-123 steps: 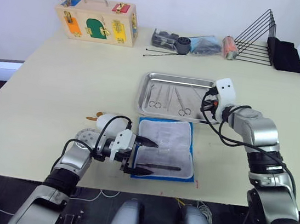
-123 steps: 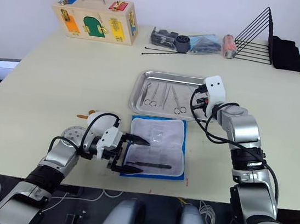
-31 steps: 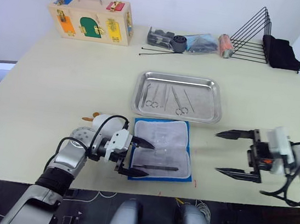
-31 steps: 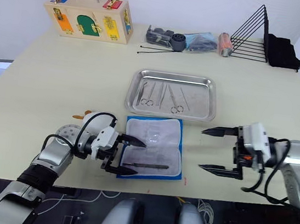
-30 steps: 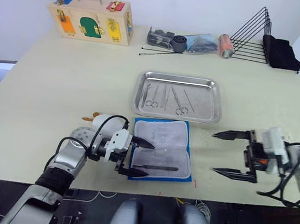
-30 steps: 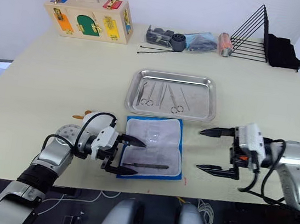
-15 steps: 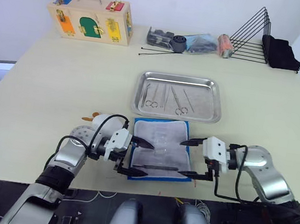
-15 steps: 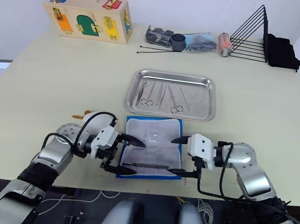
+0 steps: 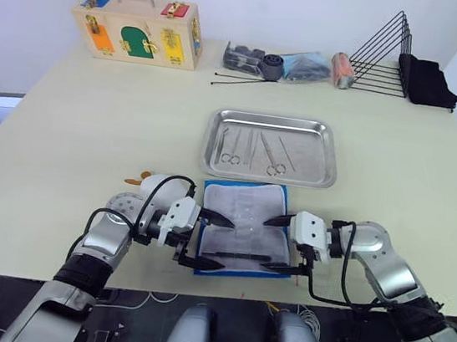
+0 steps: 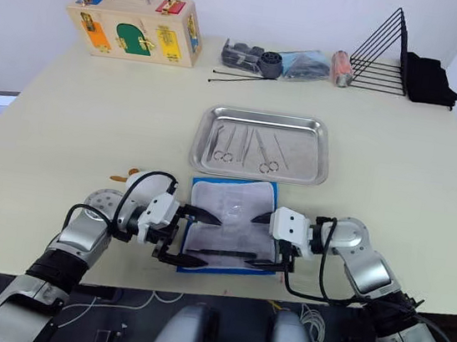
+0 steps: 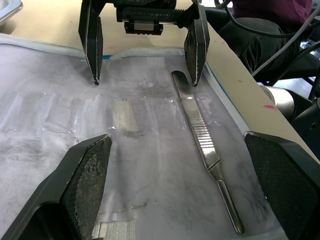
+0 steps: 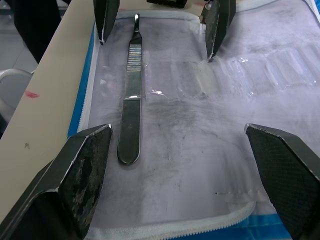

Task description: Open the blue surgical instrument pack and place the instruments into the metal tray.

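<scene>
Lying opened flat near the table's front edge, the blue surgical instrument pack point(image 9: 244, 229) holds one slim metal tool point(image 12: 130, 97) (handle ribbed), flanked by left gripper point(image 9: 210, 240) and right gripper point(image 9: 277, 244), both spread wide; the shiny steel tray point(image 9: 327, 154) beyond holds several silvery instruments point(image 9: 256, 148).

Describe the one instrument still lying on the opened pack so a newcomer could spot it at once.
Near the table's front edge lies the opened blue surgical instrument pack. On its near half rests a slim flat-handled tool, alone, unlike the scissors lying in the metal tray.
</scene>
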Motion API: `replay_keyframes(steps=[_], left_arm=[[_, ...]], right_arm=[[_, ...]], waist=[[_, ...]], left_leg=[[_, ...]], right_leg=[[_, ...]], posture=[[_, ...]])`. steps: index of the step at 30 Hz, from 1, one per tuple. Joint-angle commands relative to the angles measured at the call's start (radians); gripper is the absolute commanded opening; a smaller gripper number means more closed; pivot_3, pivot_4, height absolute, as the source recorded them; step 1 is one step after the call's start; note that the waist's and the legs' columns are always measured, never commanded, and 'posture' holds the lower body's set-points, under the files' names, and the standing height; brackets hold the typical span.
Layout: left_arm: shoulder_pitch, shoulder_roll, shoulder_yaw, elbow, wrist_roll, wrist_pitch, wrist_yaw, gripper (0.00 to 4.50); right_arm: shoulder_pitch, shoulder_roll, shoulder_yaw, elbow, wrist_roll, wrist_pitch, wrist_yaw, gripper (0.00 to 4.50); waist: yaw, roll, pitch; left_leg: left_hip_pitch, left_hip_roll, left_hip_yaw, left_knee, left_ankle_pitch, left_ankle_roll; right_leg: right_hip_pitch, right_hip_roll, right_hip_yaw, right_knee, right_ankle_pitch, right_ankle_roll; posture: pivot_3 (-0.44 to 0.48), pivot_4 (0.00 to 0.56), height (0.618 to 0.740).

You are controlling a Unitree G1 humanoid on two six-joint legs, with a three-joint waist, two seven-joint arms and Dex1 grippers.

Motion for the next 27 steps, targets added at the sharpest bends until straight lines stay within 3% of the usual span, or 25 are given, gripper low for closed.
replay_keyframes(steps=[1,2,12,19,27], left_arm=[[0.04,0.01,-0.042,0.049,0.042,0.015,-0.027,4.5],[0.04,0.01,-0.042,0.049,0.041,0.014,-0.027,4.5],[0.047,0.017,-0.037,0.052,0.039,0.009,-0.029,4.5],[0.045,0.017,-0.036,0.057,0.041,0.005,-0.03,4.5],[0.042,0.011,-0.039,0.066,0.041,-0.002,-0.028,4.5]], right_arm=[[0.015,-0.024,0.04,0.042,-0.046,0.02,0.021,3.94],[0.014,-0.025,0.044,0.045,-0.046,0.024,0.027,3.81],[0.02,-0.026,0.062,0.074,-0.064,-0.005,0.029,0.01],[0.022,-0.022,0.054,0.045,-0.046,-0.012,0.03,0.01],[-0.002,-0.048,0.026,-0.116,-0.014,0.113,0.027,0.01]], waist=[[0.0,0.0,0.0],[0.0,0.0,0.0],[-0.001,-0.003,-0.005],[-0.001,-0.003,-0.005],[0.0,-0.002,-0.005]], left_leg=[[0.0,0.0,0.0,0.0,0.0,0.0],[0.0,0.0,0.0,0.0,0.0,0.0],[0.001,0.0,0.0,0.0,0.0,0.0],[0.001,0.001,0.0,0.0,0.0,0.0],[0.0,0.001,0.0,0.0,0.0,0.0]], right_leg=[[0.0,0.0,0.0,0.0,0.0,0.0],[0.0,0.0,0.0,0.0,0.0,0.0],[0.0,0.0,0.0,0.0,0.0,0.0],[0.001,0.0,0.0,0.0,0.0,0.0],[0.0,0.0,0.0,0.0,0.0,0.0]], posture=[[0.0,0.15,0.74],[0.0,0.15,0.74],[0.0,0.15,0.74],[0.0,0.15,0.74],[0.0,0.15,0.74]])
